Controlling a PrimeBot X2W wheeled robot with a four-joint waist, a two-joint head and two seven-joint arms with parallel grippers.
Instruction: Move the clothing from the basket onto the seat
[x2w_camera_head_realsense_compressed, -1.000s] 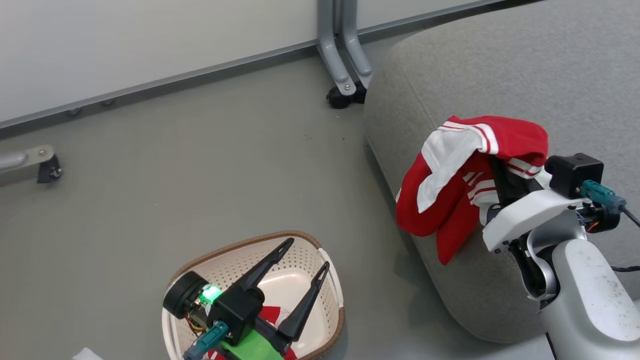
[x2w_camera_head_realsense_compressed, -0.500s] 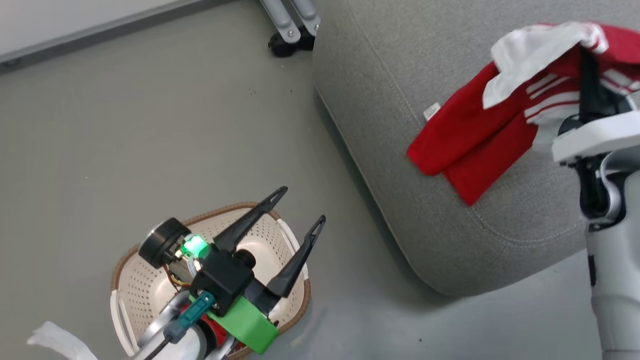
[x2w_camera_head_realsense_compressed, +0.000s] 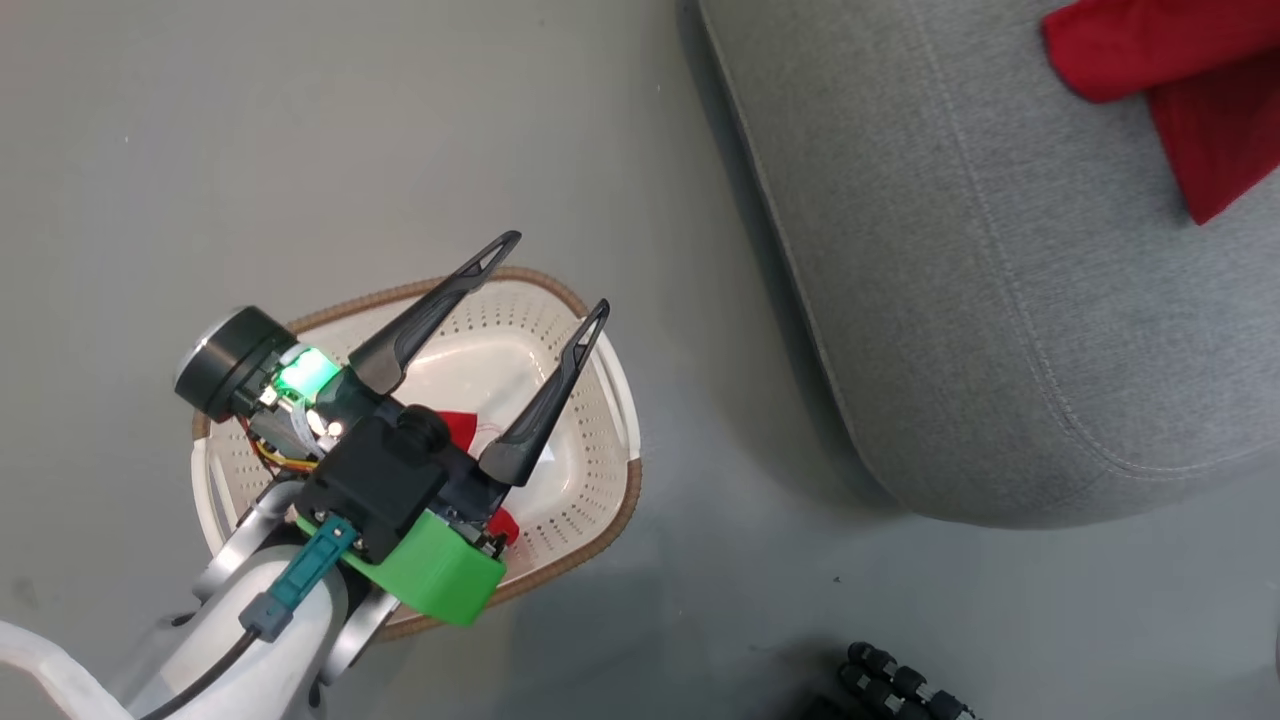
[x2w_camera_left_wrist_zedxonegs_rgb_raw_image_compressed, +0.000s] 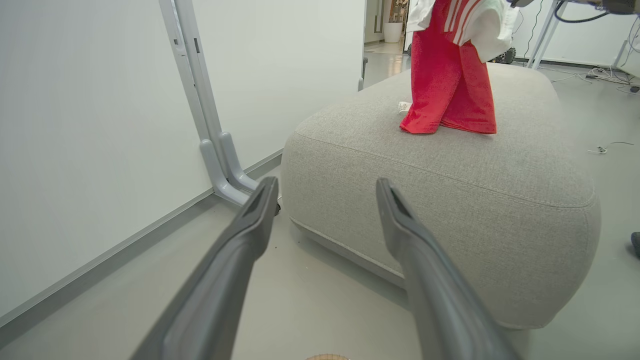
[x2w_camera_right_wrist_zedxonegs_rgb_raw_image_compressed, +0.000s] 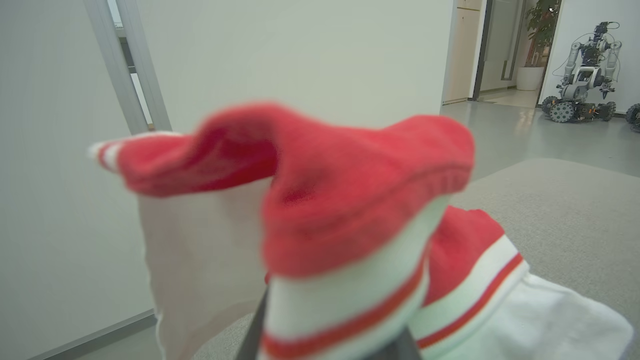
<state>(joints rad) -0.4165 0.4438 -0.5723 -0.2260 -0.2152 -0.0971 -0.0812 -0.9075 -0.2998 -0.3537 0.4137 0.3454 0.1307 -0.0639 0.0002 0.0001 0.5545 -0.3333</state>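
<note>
My left gripper (x2w_camera_head_realsense_compressed: 558, 272) hangs open over the cream basket (x2w_camera_head_realsense_compressed: 622, 400), nothing between its fingers. A red piece of clothing (x2w_camera_head_realsense_compressed: 462, 426) lies on the basket's bottom, partly hidden by the gripper. The grey seat (x2w_camera_head_realsense_compressed: 1000, 300) is to the right. Another red and white garment (x2w_camera_left_wrist_zedxonegs_rgb_raw_image_compressed: 450, 85) hangs over the seat (x2w_camera_left_wrist_zedxonegs_rgb_raw_image_compressed: 450, 190), its lower end resting on the cushion. In the right wrist view this garment (x2w_camera_right_wrist_zedxonegs_rgb_raw_image_compressed: 350, 215) drapes over my right gripper, which is shut on it. Its fingers (x2w_camera_right_wrist_zedxonegs_rgb_raw_image_compressed: 256, 325) are almost wholly covered by cloth.
Grey floor surrounds the basket. A white wall panel on a grey frame leg (x2w_camera_left_wrist_zedxonegs_rgb_raw_image_compressed: 220, 165) stands behind the seat's left end. A black ribbed part (x2w_camera_head_realsense_compressed: 900, 685) shows at the bottom edge. Another wheeled robot (x2w_camera_right_wrist_zedxonegs_rgb_raw_image_compressed: 580, 95) stands far off.
The head camera has swung down, shifting the whole picture. The right gripper has carried the garment from the seat's edge further over the cushion. The left gripper stays open over the basket.
</note>
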